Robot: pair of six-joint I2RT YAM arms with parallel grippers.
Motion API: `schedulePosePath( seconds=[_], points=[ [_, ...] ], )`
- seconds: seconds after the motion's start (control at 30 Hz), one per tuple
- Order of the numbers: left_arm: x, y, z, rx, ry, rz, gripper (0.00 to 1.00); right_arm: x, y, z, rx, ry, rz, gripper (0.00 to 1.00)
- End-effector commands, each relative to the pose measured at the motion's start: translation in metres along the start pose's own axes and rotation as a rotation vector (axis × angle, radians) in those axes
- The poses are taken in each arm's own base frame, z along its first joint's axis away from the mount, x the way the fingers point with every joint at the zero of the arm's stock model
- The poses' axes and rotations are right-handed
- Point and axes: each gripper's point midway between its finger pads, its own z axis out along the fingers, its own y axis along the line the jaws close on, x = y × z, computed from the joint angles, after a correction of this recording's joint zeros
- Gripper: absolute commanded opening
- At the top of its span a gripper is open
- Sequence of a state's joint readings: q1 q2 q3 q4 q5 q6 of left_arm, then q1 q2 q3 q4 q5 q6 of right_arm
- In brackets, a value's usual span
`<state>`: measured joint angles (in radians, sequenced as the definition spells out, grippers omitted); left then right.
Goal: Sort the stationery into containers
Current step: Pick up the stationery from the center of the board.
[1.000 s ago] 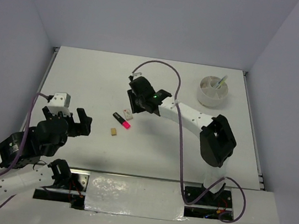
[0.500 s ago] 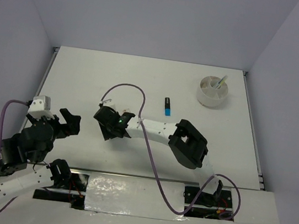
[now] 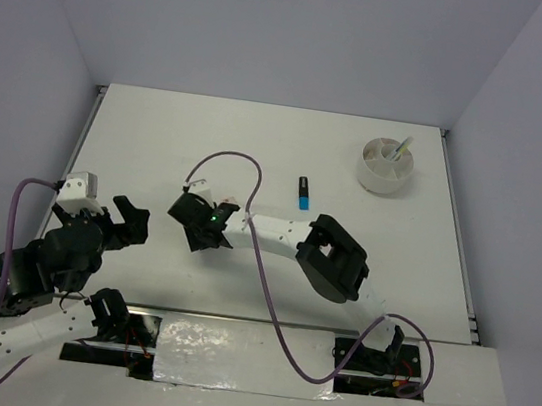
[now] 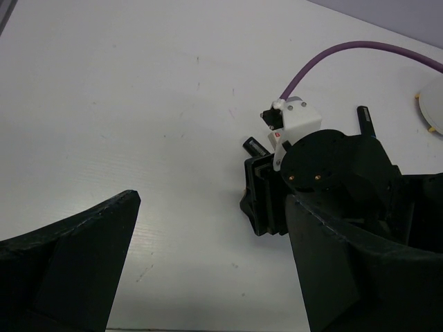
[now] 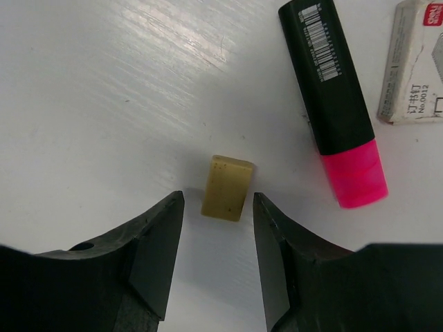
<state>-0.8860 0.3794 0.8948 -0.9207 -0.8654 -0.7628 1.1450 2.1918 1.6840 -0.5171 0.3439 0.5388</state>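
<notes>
Done: the white bowl (image 3: 382, 185) at the far right holds a thin yellow-green stick (image 3: 402, 144) that leans out over its far rim. It also holds 1 or 2 more thin items too small to tell apart.
Left to sort: at least 4 pieces lie loose on the table (image 3: 159, 137). They are the tan eraser (image 5: 227, 178), the pink-and-black highlighter (image 5: 338, 104), a small white printed box (image 5: 415, 62) and the blue-and-black highlighter (image 3: 303, 193).
Progress: early, by my reckoning, since more lies outside the bowl than inside it.
Right gripper (image 5: 218, 202): low over the table left of centre, its jaws half apart with 1 on each side of the tan eraser's end. A sliver of table shows on both sides, so nothing is gripped.
Left gripper (image 3: 130, 222): spread wide and empty, hovering at the near left and pointed toward the right gripper.
Step in hand: probably closing on the tan eraser.
Neighbours: in the wrist view the pink-and-black highlighter lies just right of the tan eraser, apart from it. The small white printed box lies just beside the highlighter's black body.
Open room: there is bare table to the left of this cluster and beyond it. The way to the white bowl runs right and far, and the blue-and-black highlighter lies between, so a carry needs height.
Edges: the tan eraser is well apart from every table edge. The white bowl stands near the far right corner, close to the right rail and wall.
Crowding: the 2 grippers are near each other.
</notes>
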Motion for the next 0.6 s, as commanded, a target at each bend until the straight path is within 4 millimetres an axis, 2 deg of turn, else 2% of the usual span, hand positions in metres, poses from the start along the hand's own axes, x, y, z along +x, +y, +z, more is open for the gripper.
schedulePosePath(
  seconds=[0.0,0.17,0.23,0.27,0.33,0.37,0.4,0.43,0.47,0.5,0.53,0.57],
  points=[
    [-0.011,-0.004,-0.002,0.009,-0.027,-0.021,0.99,-0.005,0.005,0.006,-0.003,-0.005,0.027,0.52],
    [-0.011,-0.005,-0.001,0.014,-0.023,-0.018,0.99,0.0,0.0,0.011,0.027,0.009,0.021,0.48],
    [-0.011,-0.005,-0.001,0.013,-0.024,-0.016,0.99,0.001,-0.001,0.01,0.026,0.008,0.018,0.33],
    [-0.011,-0.005,-0.001,0.015,-0.024,-0.018,0.99,-0.002,0.001,0.009,0.015,-0.003,0.021,0.19],
    [-0.011,-0.005,-0.002,0.016,-0.025,-0.02,0.99,-0.008,0.003,-0.004,-0.028,-0.028,0.023,0.1],
    [-0.011,-0.005,-0.002,0.017,-0.026,-0.021,0.99,-0.019,0.009,-0.009,-0.072,-0.073,0.033,0.1],
    [-0.011,-0.005,-0.002,0.017,-0.026,-0.019,0.99,-0.028,0.005,-0.027,-0.108,-0.104,0.042,0.1],
    [-0.011,-0.005,-0.002,0.019,-0.027,-0.022,0.99,-0.034,0.01,-0.039,-0.17,-0.116,0.03,0.1],
    [-0.011,-0.005,-0.002,0.018,-0.028,-0.022,0.99,-0.051,-0.001,-0.046,-0.191,-0.15,0.056,0.1],
    [-0.011,-0.005,-0.002,0.019,-0.027,-0.02,0.99,-0.067,-0.012,-0.071,-0.215,-0.193,0.073,0.1],
    [-0.011,-0.005,-0.002,0.019,-0.027,-0.02,0.99,-0.084,-0.044,-0.076,-0.173,-0.219,0.099,0.1],
    [-0.011,-0.005,-0.002,0.022,-0.025,-0.018,0.99,-0.093,-0.063,-0.085,-0.143,-0.242,0.114,0.1]
  ],
)
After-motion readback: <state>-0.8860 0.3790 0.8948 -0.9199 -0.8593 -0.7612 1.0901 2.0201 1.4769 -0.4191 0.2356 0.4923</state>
